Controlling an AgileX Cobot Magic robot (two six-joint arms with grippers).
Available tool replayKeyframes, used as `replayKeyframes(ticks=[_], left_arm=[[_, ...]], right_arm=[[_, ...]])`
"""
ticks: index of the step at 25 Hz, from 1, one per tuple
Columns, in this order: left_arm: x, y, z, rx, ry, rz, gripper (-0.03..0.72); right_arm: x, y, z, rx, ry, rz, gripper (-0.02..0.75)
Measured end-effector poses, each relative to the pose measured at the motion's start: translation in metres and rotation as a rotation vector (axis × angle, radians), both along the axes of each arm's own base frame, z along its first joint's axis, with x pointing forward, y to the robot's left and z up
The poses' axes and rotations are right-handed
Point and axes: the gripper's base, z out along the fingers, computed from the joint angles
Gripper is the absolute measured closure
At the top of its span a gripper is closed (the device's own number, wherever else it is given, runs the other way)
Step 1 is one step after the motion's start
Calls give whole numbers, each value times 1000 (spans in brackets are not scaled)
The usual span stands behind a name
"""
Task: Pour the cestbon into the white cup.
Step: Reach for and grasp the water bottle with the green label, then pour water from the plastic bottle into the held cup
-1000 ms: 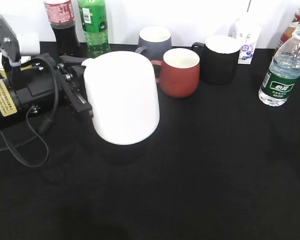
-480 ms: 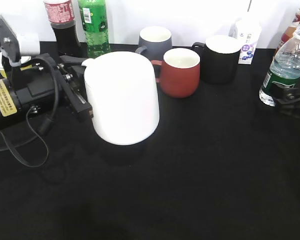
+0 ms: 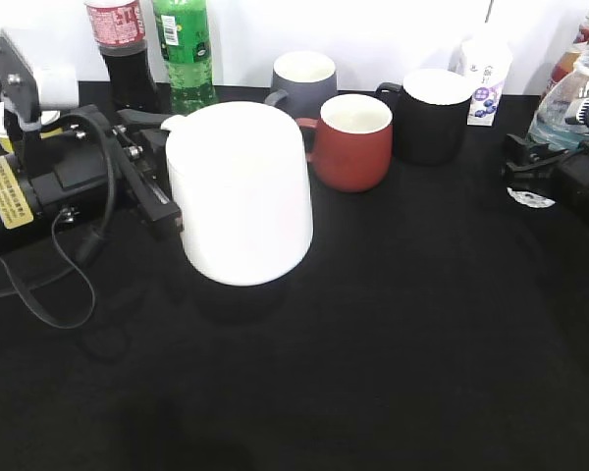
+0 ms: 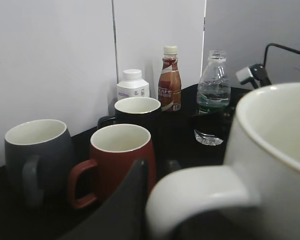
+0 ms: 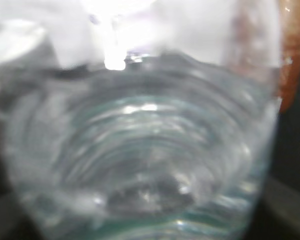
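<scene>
the surface is a black cloth with a row of drinks and mugs along its far edge. the cup, the largest thing in view, is toward the left edge; it is ceramic, so stiff, fairly heavy and chippable, and its handle is the natural hold. the left gripper is at that handle, a finger showing on each side of it in the left wrist view, so it looks closed on the handle, though contact is hard to confirm. the cup looks slightly tilted and is held well above the surface.

the bottle stands near the far right corner, capless and partly full. it is thin ribbed plastic: light, squashy, likely to slosh or spurt if squeezed hard, so the ribbed middle with moderate force seems best. the right gripper is at its lower body; the right wrist view is filled with blurred bottle, and i cannot tell whether the jaws have closed.
</scene>
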Motion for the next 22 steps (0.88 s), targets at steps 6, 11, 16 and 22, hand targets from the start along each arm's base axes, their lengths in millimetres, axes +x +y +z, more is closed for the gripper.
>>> replayKeyframes(ticks=[6,11,16,22], left_arm=[[0,0,0,4,3,2,621],[0,0,-1,7,3,0,622],[-8,-7,-3,53,-11,-80,622],[-18,-85,13,102,-81,-278,622]], right_arm=[[-14,0,-4,8,-25,4,245],[-21,9,1,-58,-29,118,245],[-45,38,82,-340,-230,494,245],[-76,48,137,-552,-394,627,245]])
